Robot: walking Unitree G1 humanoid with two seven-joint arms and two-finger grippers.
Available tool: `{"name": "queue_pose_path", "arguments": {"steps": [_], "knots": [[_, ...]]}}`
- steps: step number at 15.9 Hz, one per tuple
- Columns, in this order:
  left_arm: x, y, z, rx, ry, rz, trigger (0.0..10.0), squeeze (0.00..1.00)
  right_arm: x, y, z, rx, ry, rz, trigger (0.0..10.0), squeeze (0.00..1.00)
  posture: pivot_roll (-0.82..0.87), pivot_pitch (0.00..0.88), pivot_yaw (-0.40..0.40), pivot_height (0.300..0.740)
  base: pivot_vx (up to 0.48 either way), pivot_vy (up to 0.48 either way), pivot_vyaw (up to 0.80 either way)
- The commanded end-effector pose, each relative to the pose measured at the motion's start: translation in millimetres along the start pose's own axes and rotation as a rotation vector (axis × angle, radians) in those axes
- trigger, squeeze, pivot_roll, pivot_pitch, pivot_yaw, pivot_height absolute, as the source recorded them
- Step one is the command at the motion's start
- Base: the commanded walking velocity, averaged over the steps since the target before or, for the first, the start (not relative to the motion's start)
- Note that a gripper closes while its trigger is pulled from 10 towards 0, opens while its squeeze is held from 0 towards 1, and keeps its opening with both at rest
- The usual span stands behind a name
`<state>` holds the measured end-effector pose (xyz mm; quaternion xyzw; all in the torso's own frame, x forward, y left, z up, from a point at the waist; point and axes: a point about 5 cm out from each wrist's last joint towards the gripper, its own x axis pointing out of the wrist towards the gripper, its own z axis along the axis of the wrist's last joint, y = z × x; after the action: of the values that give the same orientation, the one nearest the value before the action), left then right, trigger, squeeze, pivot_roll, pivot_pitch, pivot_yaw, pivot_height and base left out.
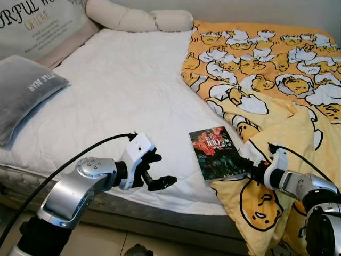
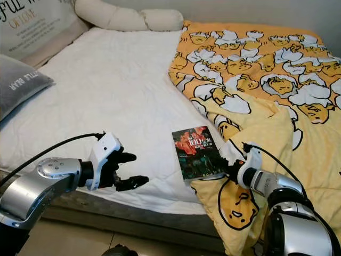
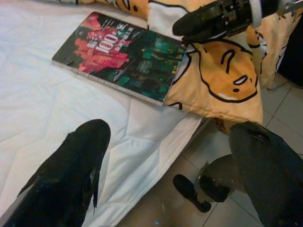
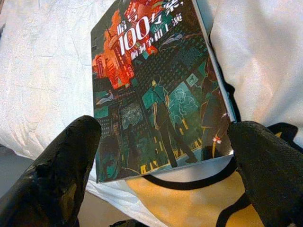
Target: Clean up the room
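A paperback book (image 1: 216,152) with a dark red and green cover lies flat near the front edge of the white mattress (image 1: 122,80), its right side against the yellow cartoon blanket (image 1: 277,69). My right gripper (image 1: 246,168) is open at the book's near right corner. In the right wrist view its fingers (image 4: 71,170) spread wider than the book (image 4: 156,94), one on each side of its near end. My left gripper (image 1: 162,169) hovers open and empty over the mattress's front edge, left of the book (image 3: 118,56).
A grey pillow (image 1: 24,90) lies at the left, with a printed cushion (image 1: 37,21) and a cream bolster (image 1: 138,18) at the head of the bed. The blanket covers the right half and hangs over the front edge. Tiled floor (image 1: 160,242) lies below.
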<state>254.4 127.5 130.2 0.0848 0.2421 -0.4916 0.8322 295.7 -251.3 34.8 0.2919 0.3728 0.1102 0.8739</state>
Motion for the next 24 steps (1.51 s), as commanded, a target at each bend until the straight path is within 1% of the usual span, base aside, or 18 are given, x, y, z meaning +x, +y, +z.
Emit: {"name": "queue_pose_path", "arguments": {"steps": [1,15,16,18,22,23,24], "knots": [[-3.1,0.0,2.0,0.008,-0.003,-0.001,10.0,0.01,0.8,3.6,4.2,0.006,-0.025,0.025,10.0,0.0,0.06,0.0,0.057,0.74,0.0,0.0,0.0],[-3.1,0.0,2.0,0.008,-0.003,-0.001,10.0,0.01,0.8,3.6,4.2,0.006,-0.025,0.025,10.0,0.0,0.06,0.0,0.057,0.74,0.0,0.0,0.0],[-7.1,-3.8,0.8,0.003,0.016,-0.023,10.0,0.01,3.4,-4.6,-15.5,0.03,-0.009,-0.003,10.0,0.0,0.1,0.0,0.12,0.74,0.0,0.0,0.0],[-11.9,-7.7,-0.4,-0.002,0.037,-0.05,10.0,0.02,4.9,-14.0,-39.0,0.056,0.003,-0.045,10.0,0.0,0.09,0.0,0.118,0.74,0.0,0.0,0.0],[-12.6,-7.3,-0.1,-0.006,0.035,-0.042,10.0,0.01,6.3,-12.9,-39.1,0.037,0.01,-0.05,10.0,0.0,0.11,0.0,0.107,0.74,0.0,0.0,0.0],[-14.0,-7.6,-0.2,-0.009,0.036,-0.04,10.0,0.01,6.7,-13.0,-39.1,0.039,-0.003,-0.052,10.0,0.0,0.11,0.0,0.106,0.74,0.0,0.0,0.0],[-15.1,-7.3,0.2,-0.015,0.032,-0.035,10.0,0.0,7.5,-12.2,-38.0,0.065,-0.034,-0.044,10.0,0.0,0.11,0.0,0.106,0.74,0.0,0.0,0.0]]}}
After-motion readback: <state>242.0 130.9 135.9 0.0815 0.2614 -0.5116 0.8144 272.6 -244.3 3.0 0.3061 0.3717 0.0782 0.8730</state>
